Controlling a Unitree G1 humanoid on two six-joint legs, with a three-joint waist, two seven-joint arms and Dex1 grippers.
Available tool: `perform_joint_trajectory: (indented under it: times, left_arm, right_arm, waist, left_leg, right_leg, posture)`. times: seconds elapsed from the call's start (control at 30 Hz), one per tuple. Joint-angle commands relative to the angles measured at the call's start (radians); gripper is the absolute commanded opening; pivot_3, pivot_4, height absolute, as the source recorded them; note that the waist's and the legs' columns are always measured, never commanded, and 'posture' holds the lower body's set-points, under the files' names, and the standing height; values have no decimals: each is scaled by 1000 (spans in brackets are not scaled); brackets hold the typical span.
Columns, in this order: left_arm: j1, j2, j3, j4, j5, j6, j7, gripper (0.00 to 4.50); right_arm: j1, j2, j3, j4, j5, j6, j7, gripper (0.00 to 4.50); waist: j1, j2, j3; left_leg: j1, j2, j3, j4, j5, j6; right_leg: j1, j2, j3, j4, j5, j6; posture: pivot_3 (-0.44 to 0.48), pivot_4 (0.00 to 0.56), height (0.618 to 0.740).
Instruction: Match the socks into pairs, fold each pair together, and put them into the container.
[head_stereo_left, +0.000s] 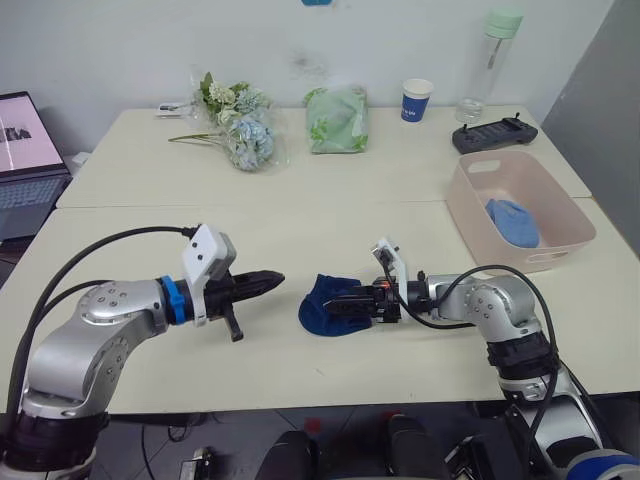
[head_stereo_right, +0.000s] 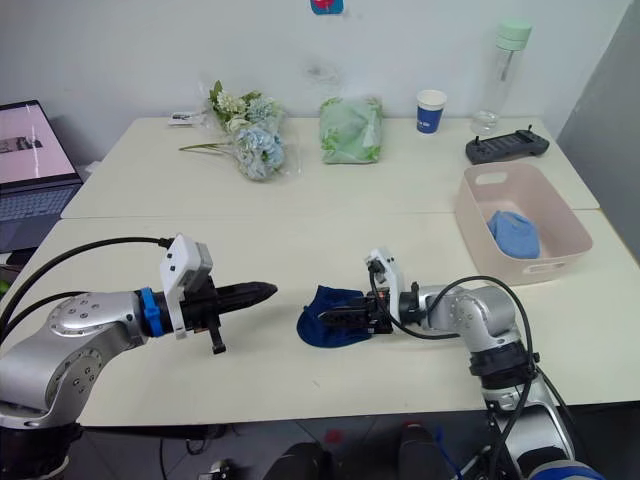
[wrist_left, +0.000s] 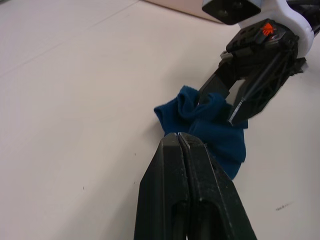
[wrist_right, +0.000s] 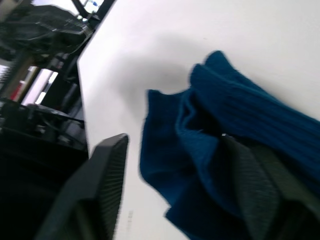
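Dark navy socks bunched, no clear long axis, right gripper spread over them, left gripper pressed together

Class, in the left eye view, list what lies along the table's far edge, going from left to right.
Bunch of pale artificial flowers → green patterned bag → blue paper cup → clear bottle with mint-green lid.

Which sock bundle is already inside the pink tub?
The light blue socks lie in the pink tub; the navy socks lie on the table.
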Motion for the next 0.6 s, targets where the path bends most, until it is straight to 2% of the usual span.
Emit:
perform_joint_trajectory:
  times: [0.03,0.2,0.3,0.4,0.6]
  left_arm:
    - [-61,-11,-13,13,-9,-23,0,0]
    - [-108,-40,-78,27,6,-48,-17,0]
    - [-154,-88,-157,58,38,-82,-18,0]
    - [-194,-150,-248,99,80,-114,-19,0]
    - [-187,-174,-344,205,176,-210,-67,0]
  right_arm:
    - [-34,3,-94,-104,112,88,-10,4477]
    - [-22,-11,-161,-156,171,135,-39,4477]
    - [-10,-36,-199,-146,165,112,-47,4477]
    - [31,-127,-141,-139,68,6,-11,4477]
    - [64,-155,-105,-93,4,-73,-12,4477]
  waist:
    - [0,0,0]
    - [0,0,0]
    - [1,0,0]
    - [4,0,0]
    - [-10,-1,0]
  left_leg:
    - [0,0,0,0,0,0]
    - [0,0,0,0,0,0]
    - [0,-1,0,0,0,0]
    - [0,-2,0,0,0,0]
    - [0,-2,3,0,0,0]
  right_leg:
    - [0,0,0,0,0,0]
    - [0,0,0,0,0,0]
    - [0,0,0,0,0,0]
    - [1,0,0,-1,0,0]
    - [0,1,1,0,0,0]
  posture:
    - [0,150,740]
    - [0,150,740]
    - [0,150,740]
    - [0,150,740]
    - [0,150,740]
